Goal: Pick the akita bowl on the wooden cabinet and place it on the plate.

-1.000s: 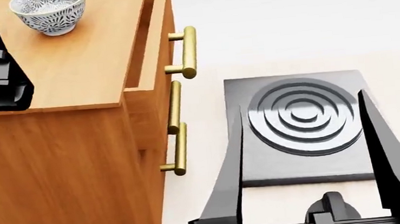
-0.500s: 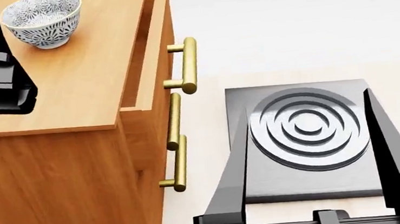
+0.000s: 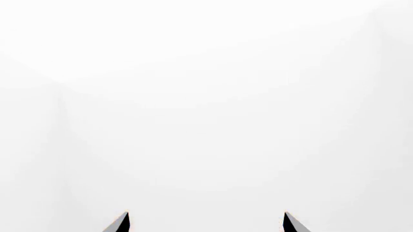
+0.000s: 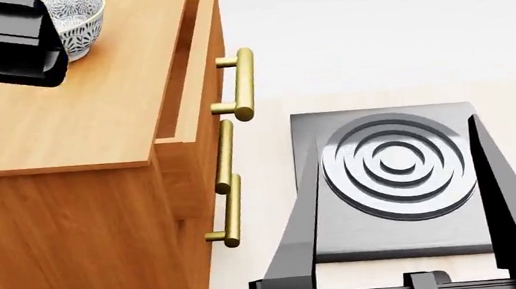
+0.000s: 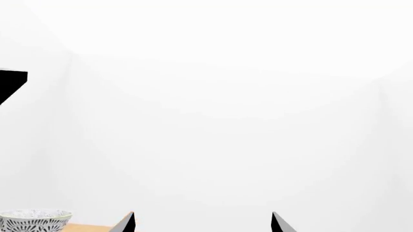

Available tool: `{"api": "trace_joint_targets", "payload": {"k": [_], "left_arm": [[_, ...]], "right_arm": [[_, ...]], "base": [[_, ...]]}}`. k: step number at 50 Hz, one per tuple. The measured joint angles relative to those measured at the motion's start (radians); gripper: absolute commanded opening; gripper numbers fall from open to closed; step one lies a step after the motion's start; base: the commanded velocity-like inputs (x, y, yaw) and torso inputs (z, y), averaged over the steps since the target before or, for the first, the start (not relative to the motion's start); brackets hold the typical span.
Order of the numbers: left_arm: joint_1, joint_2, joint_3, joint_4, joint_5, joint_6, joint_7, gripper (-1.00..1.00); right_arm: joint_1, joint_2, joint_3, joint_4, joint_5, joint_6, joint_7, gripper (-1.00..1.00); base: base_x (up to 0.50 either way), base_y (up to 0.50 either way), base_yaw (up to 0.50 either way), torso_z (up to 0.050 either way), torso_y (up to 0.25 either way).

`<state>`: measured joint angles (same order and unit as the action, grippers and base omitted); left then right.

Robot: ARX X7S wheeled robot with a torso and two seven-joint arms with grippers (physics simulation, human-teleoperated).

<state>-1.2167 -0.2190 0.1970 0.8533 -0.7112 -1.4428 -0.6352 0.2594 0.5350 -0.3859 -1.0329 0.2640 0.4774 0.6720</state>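
Note:
The akita bowl [image 4: 81,18] stands at the far left of the wooden cabinet [image 4: 78,111] top, white with a dense dark leaf pattern. The black body of my left arm [image 4: 6,42] sits over the bowl's left side and hides part of it. In the left wrist view my left gripper [image 3: 206,220] is open, its two tips wide apart with only white between them. My right gripper [image 4: 391,133] is open, low at the right over the grey stove. The right wrist view catches the bowl [image 5: 36,220] off to one side. The plate is out of view.
A grey square stove [image 4: 341,239] with raised rings lies on the pale floor right of the cabinet. Brass bar handles [image 4: 245,82] stick out from the cabinet's drawers, and the top drawer stands slightly open. A black piece of my left arm [image 5: 9,83] edges into the right wrist view.
My left arm has moved up and toward the bowl and now covers its left side. The right gripper has barely moved over the stove.

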Motion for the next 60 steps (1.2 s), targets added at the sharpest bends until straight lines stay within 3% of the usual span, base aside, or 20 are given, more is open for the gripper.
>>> {"api": "trace_joint_targets", "payload": {"k": [12, 45, 55, 60], "left_arm": [[-0.121, -0.02, 0.075, -0.281, 0.023, 0.148, 0.097, 1.0], [-0.519, 0.103, 0.147, -1.17, 0.086, 0.42, 0.412, 1.0], [-0.652, 0.154, 0.213, -1.49, 0.138, 0.527, 0.519, 1.0], [-0.734, 0.179, 0.318, -1.69, 0.078, 0.61, 0.562, 1.0]], "right_arm": [[0.009, 0.019, -0.01, -0.002, 0.013, -0.008, 0.019, 1.0], [0.054, 0.105, -0.065, -0.007, 0.071, -0.046, 0.118, 1.0], [0.062, 0.128, -0.08, -0.002, 0.087, -0.067, 0.143, 1.0], [0.063, 0.138, -0.083, 0.001, 0.094, -0.077, 0.152, 1.0]], "base": [[0.0, 0.0, 0.0, 0.0, 0.0], [0.0, 0.0, 0.0, 0.0, 0.0], [0.0, 0.0, 0.0, 0.0, 0.0], [0.0, 0.0, 0.0, 0.0, 0.0]]}}
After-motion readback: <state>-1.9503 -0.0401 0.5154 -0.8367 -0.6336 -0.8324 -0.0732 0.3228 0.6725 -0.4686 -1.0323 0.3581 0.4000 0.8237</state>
